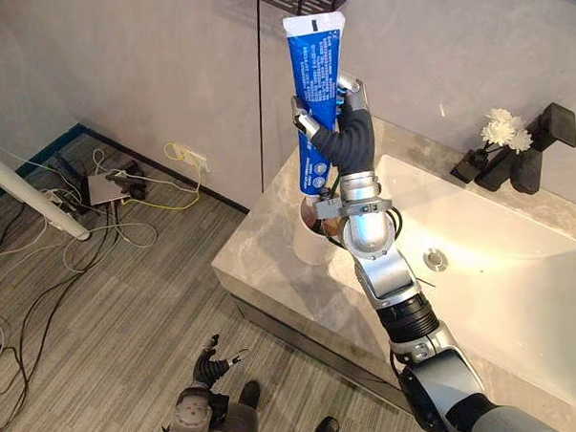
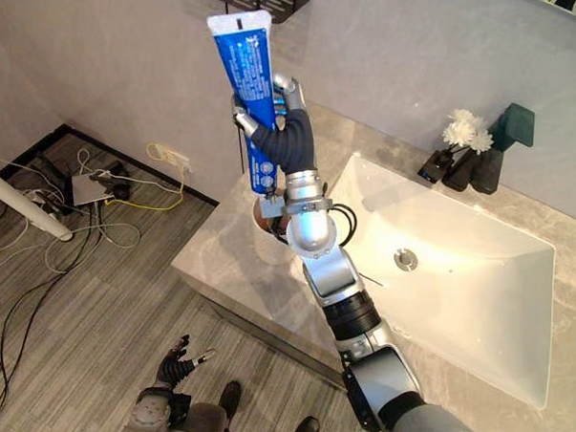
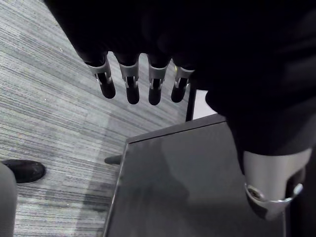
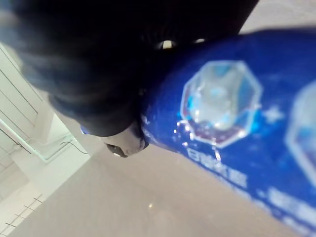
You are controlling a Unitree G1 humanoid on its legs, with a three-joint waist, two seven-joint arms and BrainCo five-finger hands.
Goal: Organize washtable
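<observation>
evidently, right hand [image 1: 341, 132] was clamped on the toothpaste tube [image 1: 317, 59], held upright above the cup [image 1: 307, 246] left of the sink [image 1: 495, 282], probably for lowering in; left hand [image 1: 208, 367] hung low, fingers relaxed.

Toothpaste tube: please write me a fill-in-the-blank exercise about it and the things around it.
1. The right hand is shut on a ___ tube.
2. The cup below the tube, on the counter, is ___ in colour.
3. The faucet behind the sink is ___ in colour.
4. The left hand, low over the floor, holds ___.

Missing words: blue; white; black; nothing.
</observation>
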